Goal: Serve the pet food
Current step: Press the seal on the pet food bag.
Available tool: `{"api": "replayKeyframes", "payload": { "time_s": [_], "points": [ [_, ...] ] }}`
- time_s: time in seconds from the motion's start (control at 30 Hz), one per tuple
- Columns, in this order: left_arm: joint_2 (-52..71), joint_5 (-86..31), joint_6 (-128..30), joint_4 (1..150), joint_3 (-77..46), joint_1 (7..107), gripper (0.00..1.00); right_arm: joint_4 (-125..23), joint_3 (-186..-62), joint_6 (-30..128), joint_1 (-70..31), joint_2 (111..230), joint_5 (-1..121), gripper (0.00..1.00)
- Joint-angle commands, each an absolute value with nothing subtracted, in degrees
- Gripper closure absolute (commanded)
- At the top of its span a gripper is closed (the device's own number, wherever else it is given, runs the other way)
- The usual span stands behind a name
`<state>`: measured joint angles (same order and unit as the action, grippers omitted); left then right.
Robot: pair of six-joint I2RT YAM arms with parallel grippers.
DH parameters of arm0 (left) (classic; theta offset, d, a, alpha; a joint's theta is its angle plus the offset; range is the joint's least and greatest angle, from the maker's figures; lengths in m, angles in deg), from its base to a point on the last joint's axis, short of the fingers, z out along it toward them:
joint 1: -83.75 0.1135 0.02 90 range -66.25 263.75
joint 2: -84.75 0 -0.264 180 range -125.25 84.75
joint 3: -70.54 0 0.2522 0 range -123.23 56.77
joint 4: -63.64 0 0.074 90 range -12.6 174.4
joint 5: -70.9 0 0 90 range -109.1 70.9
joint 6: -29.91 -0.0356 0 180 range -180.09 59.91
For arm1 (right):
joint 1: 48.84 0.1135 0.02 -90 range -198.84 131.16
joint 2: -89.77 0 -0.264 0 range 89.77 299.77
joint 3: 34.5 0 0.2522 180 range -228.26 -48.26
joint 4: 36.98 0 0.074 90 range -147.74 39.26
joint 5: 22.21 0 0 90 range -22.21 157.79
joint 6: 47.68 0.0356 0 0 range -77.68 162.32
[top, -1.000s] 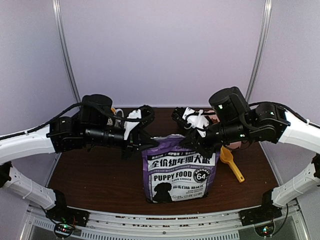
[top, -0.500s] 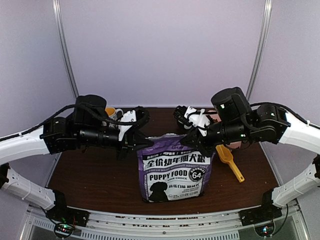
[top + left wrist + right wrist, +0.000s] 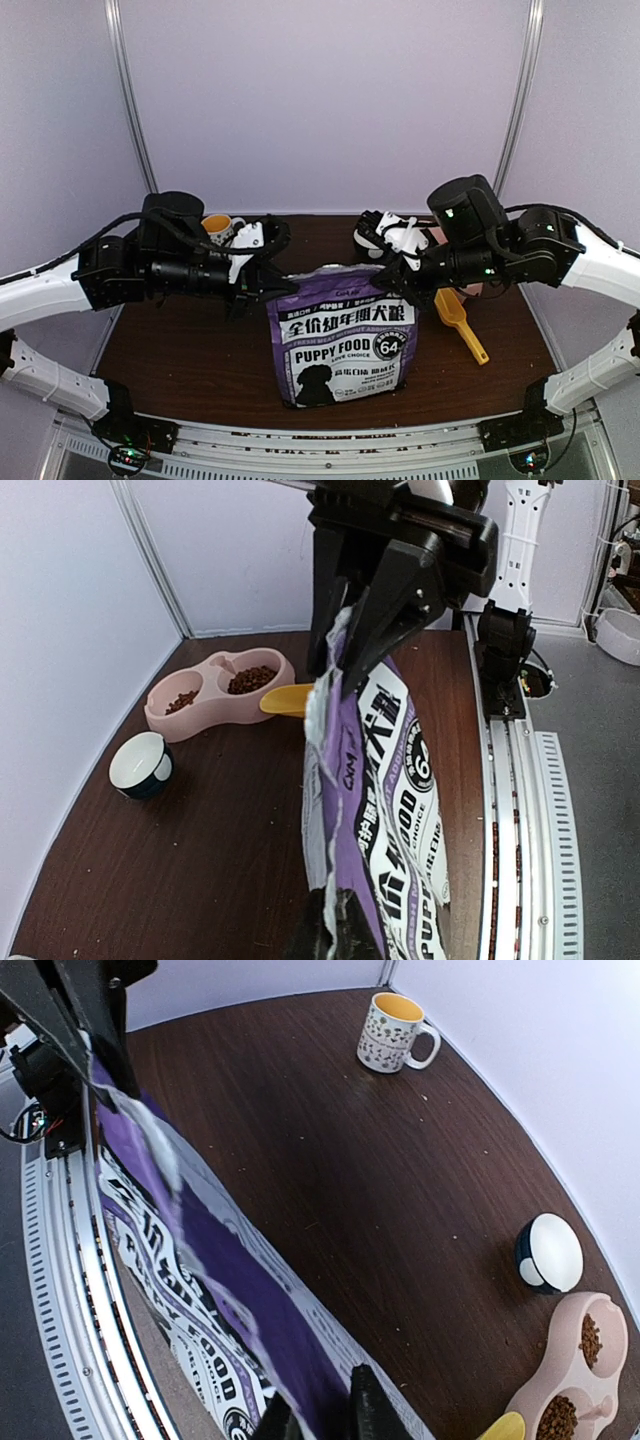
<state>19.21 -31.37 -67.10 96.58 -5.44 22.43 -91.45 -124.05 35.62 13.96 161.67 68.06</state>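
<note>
The bag (image 3: 342,335) is glossy printed plastic film, creased, with a ragged torn top edge. It stands on a dark wood-grain surface (image 3: 200,350), smooth with a dull sheen. The scoop (image 3: 460,322) is smooth yellow plastic. On the far side, the double bowl (image 3: 215,692) is pink plastic with a soft satin finish; the kibble (image 3: 252,679) in it looks dry, brown and rough. The mug (image 3: 392,1032) and small bowl (image 3: 142,765) look like glazed ceramic. The right arm's fingers (image 3: 400,615) are matt black plastic. The near rail (image 3: 510,780) is ribbed, brushed metal.
</note>
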Motion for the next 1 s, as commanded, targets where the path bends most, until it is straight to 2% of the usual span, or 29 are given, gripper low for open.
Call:
{"api": "replayKeyframes", "payload": {
  "time_s": [0.0, 0.53, 0.8, 0.87, 0.97],
  "points": [
    [24.33, -31.28, -67.69, 95.98, -6.38, 23.28, 1.0, -101.17, -122.73, 36.99, 11.01, 159.09, 80.6, 1.0],
    [25.07, -30.38, -67.97, 96.12, -6.26, 23.58, 1.0, -101.15, -121.03, 38.03, 10.12, 156.23, 83.84, 0.98],
    [25.38, -30.18, -68.01, 96.36, -6.34, 23.72, 1.0, -101.28, -119.96, 37.63, 9.88, 155.17, 84.07, 1.0],
    [25.54, -29.94, -68.14, 96.38, -6.35, 23.71, 1.0, -102.0, -120.06, 37.83, 9.73, 155.38, 84.91, 0.97],
    [25.67, -29.76, -68.24, 96.38, -6.34, 23.72, 1.0, -103.14, -119.92, 37.62, 9.62, 155.83, 85.66, 1.0]
  ]
}}
